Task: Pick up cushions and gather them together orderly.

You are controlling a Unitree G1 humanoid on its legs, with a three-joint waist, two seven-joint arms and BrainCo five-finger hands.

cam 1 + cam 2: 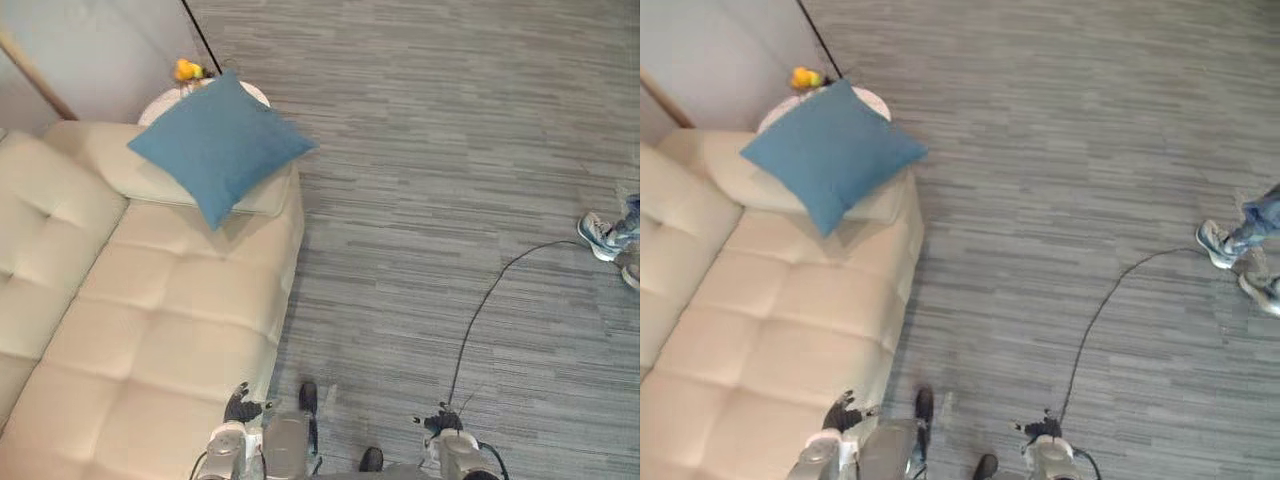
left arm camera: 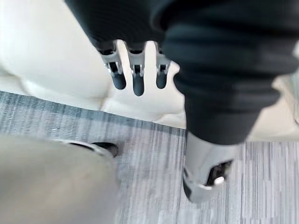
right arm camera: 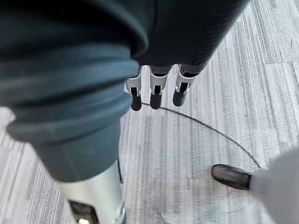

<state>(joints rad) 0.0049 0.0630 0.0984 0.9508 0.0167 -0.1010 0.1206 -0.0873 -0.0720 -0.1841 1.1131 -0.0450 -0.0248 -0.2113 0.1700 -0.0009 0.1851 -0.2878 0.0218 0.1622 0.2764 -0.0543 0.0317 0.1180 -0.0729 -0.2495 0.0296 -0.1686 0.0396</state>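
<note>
At far end of sofa (image 1: 170, 320), blue cushion (image 1: 220, 145) is lying askew on pale armrest (image 1: 150, 182), not gathered yet. Your left hand (image 2: 137, 74), right hand (image 3: 156, 91) are hanging low, fingers straight, holding nothing.

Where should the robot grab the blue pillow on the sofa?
Probably the corner of the blue cushion that points toward the robot. The cushion lies propped at the far end of the sofa, and that corner juts out free over the seat, so the left hand reaching along the seat could pinch it.
</note>
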